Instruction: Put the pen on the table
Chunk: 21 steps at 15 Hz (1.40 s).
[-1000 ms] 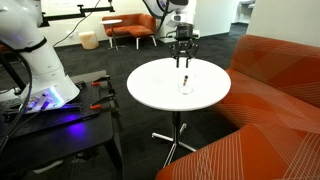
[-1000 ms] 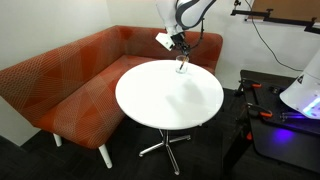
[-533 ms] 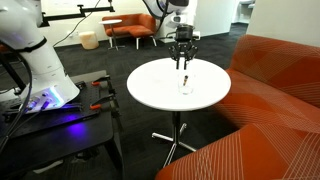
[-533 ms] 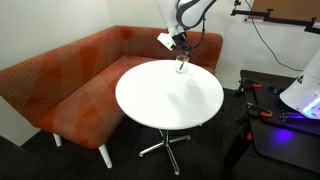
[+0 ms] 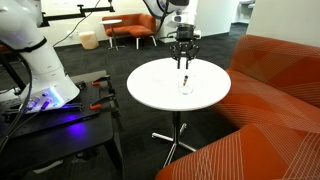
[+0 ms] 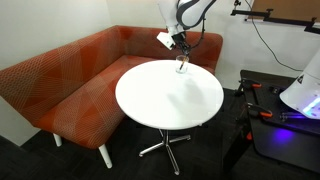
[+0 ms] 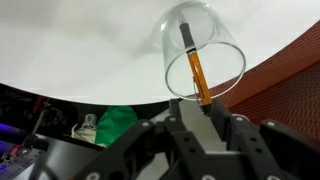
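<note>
The pen (image 7: pixel 195 65) is a thin orange stick with a dark lower end. It stands inside a small clear glass cup (image 7: pixel 225 55) on the round white table (image 7: pixel 80 50). My gripper (image 7: pixel 192 108) hangs straight above the cup, and its fingers are part open, just short of the pen's upper end. In the second exterior view the gripper (image 5: pixel 183 58) (image 6: pixel 180 50) is over the far side of the table (image 5: pixel 160 85) (image 6: pixel 165 95). The pen (image 5: pixel 186 77) leans in the cup, its top clear of the fingers.
An orange-red sofa (image 6: pixel 60 80) (image 5: pixel 270 110) curves round the table. A black workbench with red clamps (image 5: pixel 60 120) (image 6: pixel 275 115) stands beside it, with the robot's white base (image 5: pixel 35 60) on it.
</note>
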{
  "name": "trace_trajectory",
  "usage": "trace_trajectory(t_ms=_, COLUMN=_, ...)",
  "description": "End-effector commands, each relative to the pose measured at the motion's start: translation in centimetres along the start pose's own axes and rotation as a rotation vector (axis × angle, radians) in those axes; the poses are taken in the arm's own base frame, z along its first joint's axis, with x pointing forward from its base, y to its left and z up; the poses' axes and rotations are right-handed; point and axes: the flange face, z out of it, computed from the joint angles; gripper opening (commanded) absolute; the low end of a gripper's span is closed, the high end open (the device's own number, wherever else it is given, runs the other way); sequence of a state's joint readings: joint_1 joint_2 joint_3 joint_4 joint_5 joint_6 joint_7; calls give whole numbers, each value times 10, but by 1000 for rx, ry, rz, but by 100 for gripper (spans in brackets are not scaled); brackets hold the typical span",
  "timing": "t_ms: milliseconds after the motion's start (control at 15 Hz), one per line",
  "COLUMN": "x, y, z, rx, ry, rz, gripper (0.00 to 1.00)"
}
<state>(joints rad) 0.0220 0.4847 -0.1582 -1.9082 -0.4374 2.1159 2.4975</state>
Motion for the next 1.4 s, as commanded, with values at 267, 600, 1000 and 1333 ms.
trace_trajectory(t_ms=267, x=3, y=-13, z=-4, rx=49, ry=-89, rz=-31, gripper=39)
trace_trajectory(t_ms=600, x=7, y=-19, z=5, rx=48, ry=-113, rz=-23, gripper=36)
trace_trajectory(t_ms=1000, x=11, y=-18, z=13, rx=18, ry=-123, rz=-11, gripper=34)
trace_trajectory(t_ms=1333, x=10, y=-15, z=20, rx=0, ry=-134, rz=-5, gripper=36)
